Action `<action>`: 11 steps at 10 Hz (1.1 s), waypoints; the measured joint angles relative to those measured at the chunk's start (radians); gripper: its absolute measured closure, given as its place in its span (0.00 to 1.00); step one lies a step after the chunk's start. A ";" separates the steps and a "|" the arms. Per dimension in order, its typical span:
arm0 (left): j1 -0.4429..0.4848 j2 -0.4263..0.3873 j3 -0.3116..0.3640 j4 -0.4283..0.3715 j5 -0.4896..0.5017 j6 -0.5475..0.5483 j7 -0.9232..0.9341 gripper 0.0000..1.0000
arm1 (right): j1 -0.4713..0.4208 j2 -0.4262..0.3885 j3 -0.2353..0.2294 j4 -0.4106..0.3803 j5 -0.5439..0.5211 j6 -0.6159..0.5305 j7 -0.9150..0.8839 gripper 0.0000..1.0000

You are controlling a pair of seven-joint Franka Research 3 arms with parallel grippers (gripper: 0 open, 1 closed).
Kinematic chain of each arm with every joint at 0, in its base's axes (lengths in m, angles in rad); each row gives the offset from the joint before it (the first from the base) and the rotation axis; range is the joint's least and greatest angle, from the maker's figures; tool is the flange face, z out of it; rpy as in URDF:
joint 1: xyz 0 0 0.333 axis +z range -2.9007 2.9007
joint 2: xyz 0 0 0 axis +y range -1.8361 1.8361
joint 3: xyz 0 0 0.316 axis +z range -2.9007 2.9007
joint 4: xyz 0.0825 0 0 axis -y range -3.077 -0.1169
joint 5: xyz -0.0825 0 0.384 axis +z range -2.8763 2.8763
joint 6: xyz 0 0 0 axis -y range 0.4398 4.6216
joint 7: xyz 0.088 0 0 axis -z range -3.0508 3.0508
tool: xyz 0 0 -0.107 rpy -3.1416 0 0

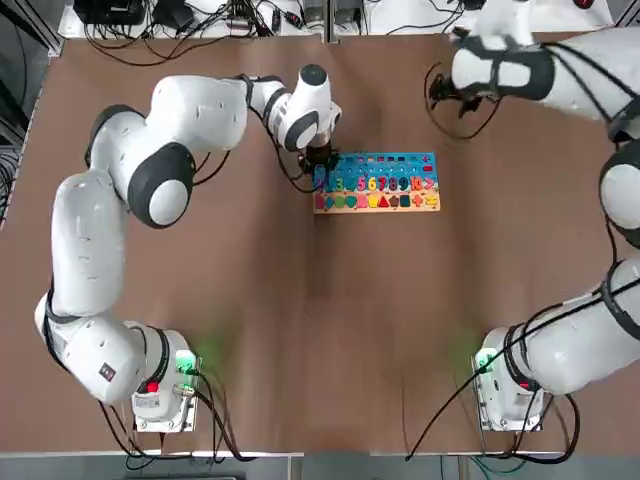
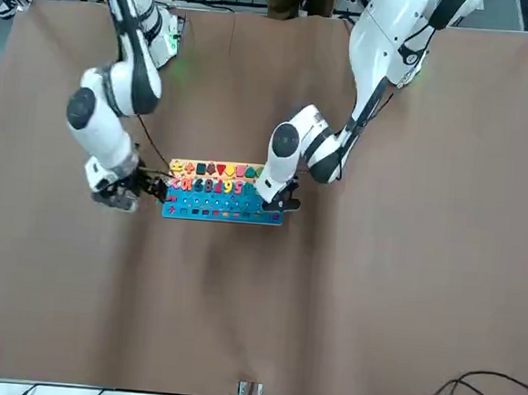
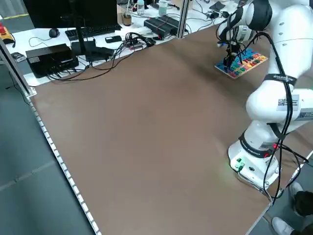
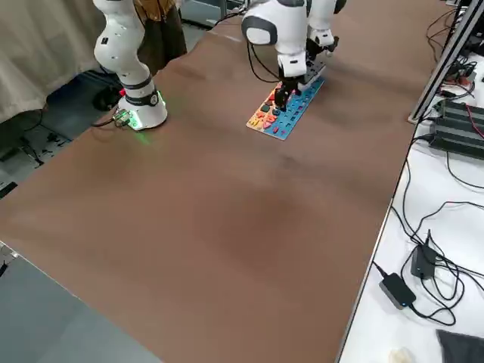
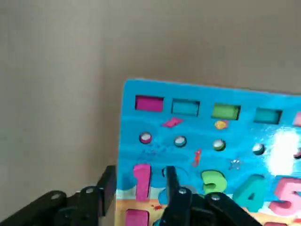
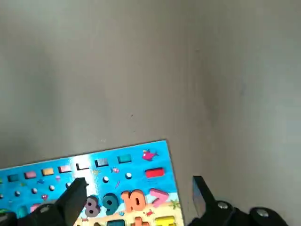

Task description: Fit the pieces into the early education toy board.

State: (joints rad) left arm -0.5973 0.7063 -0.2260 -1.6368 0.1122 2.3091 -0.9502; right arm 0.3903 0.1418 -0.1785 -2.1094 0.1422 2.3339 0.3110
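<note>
The toy board [image 1: 407,160] lies at the far middle of the brown table [image 1: 300,350]. Over its left end, the left gripper [image 5: 141,175] hovers partly open around the pink number 1 [image 5: 142,182], gripping nothing; near the board's right end, the right gripper [image 6: 140,181] hangs wide open and empty.

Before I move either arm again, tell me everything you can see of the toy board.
The toy board is a thin rectangle lying flat on the table, blue over most of its face, with a pale strip on the robot's side. It carries bright numerals, small shapes, rectangular recesses and round holes. The left gripper hovers at its left end; whether it touches, I can't tell.
</note>
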 joint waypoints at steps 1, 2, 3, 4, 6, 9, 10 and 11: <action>0.010 -0.034 0.000 0.003 0.000 -0.039 0.010 0.41 | -0.039 -0.015 -0.003 0.043 -0.015 -0.070 -0.046 0.01; 0.026 -0.072 0.000 0.003 0.000 -0.082 0.030 0.41 | -0.086 -0.024 -0.005 0.109 -0.021 -0.182 -0.096 0.01; 0.053 -0.109 0.000 0.005 0.000 -0.121 0.069 0.38 | -0.132 -0.030 -0.007 0.184 -0.026 -0.299 -0.127 0.01; 0.097 -0.150 -0.001 0.008 0.000 -0.147 0.130 0.33 | -0.172 -0.035 -0.008 0.252 -0.038 -0.386 -0.152 0.01; 0.203 -0.247 -0.001 0.015 0.000 -0.178 0.229 0.25 | -0.227 -0.049 -0.009 0.342 -0.065 -0.487 -0.208 0.01; 0.334 -0.370 -0.004 0.059 0.000 -0.296 0.405 0.10 | -0.247 -0.136 -0.007 0.384 -0.102 -0.614 -0.256 0.01; 0.362 -0.401 -0.003 0.078 0.000 -0.336 0.443 0.08 | -0.247 -0.165 -0.005 0.413 -0.106 -0.679 -0.260 0.01; 0.406 -0.435 -0.004 0.089 0.000 -0.364 0.478 0.06 | -0.247 -0.183 -0.003 0.454 -0.112 -0.748 -0.262 0.01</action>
State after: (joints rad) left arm -0.1917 0.2715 -0.2298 -1.5476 0.1122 1.9452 -0.4721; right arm 0.1437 -0.0412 -0.1819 -1.6555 0.0299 1.5858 0.0489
